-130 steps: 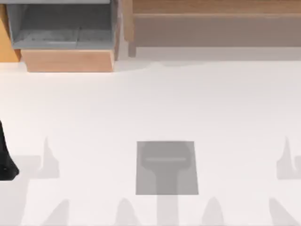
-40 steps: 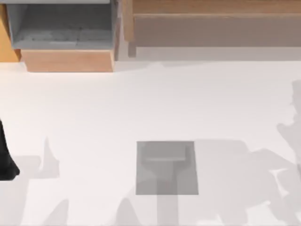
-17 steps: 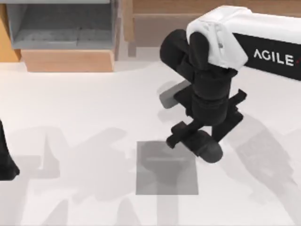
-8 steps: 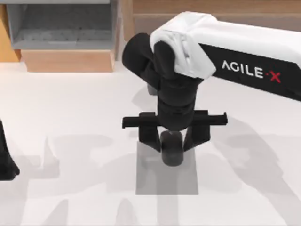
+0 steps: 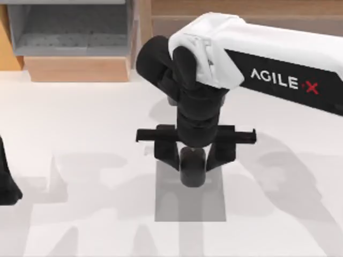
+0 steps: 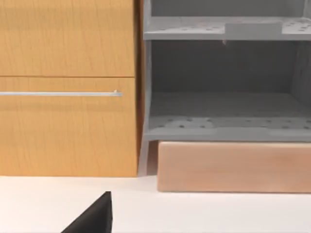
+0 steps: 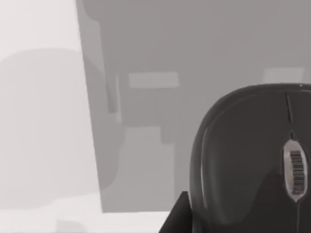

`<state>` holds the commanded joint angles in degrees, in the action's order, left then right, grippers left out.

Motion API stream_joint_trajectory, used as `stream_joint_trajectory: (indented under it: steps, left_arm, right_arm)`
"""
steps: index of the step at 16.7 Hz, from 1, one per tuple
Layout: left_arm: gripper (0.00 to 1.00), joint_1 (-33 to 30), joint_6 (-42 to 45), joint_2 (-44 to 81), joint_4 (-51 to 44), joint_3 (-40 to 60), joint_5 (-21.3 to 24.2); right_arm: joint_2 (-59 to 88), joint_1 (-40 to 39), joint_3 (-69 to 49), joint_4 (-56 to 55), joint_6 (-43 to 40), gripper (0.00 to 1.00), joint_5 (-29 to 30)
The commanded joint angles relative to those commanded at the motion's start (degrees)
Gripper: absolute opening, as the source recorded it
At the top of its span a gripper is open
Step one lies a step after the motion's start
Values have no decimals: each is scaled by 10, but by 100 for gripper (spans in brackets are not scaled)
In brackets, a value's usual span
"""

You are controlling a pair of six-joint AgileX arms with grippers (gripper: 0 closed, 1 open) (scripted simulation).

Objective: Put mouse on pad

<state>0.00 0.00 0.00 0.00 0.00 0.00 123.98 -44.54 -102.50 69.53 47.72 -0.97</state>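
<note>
Right gripper (image 5: 193, 156) sits centre frame in the top view, directly over the upper edge of the pad (image 5: 190, 203). Jaws clenched on the mouse (image 5: 193, 167): 1 finger on each flank, crossbar running left-right across the frame above them.

Mouse position: held between the jaws, its lower half overlapping the pad's upper portion in the top view. Long axis runs up-down in the frame, in line with the pad's vertical sides. The right wrist view shows the mouse (image 7: 252, 160) at lower right, scroll wheel visible, with the pad (image 7: 146, 97) spread beneath and beyond it. Cannot tell whether the mouse touches the pad or hangs just above it.

Key relation: the pad's middle lies toward the lower frame edge from the mouse. Judgement: the carry is nearly done; what remains is a short lowering, perhaps a small shift toward the pad's middle, then a release.

Left gripper (image 5: 6, 182) is parked at the far left edge, well apart from the pad; jaw state not discernible.

Surface: plain white tabletop (image 5: 80, 123), soft arm shadows across it. Upper frame: grey shelf unit (image 6: 223, 87) beside a wooden cabinet (image 6: 68, 87).
</note>
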Motion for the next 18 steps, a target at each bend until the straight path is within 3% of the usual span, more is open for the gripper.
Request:
stream_joint_trajectory:
  steps: [12, 18]
  left_arm:
    - [100, 0, 0, 0, 0, 0, 0]
    - [100, 0, 0, 0, 0, 0, 0]
  right_arm:
    - [31, -1, 39, -30, 10, 0, -53]
    - [20, -3, 55, -71, 4, 0, -23]
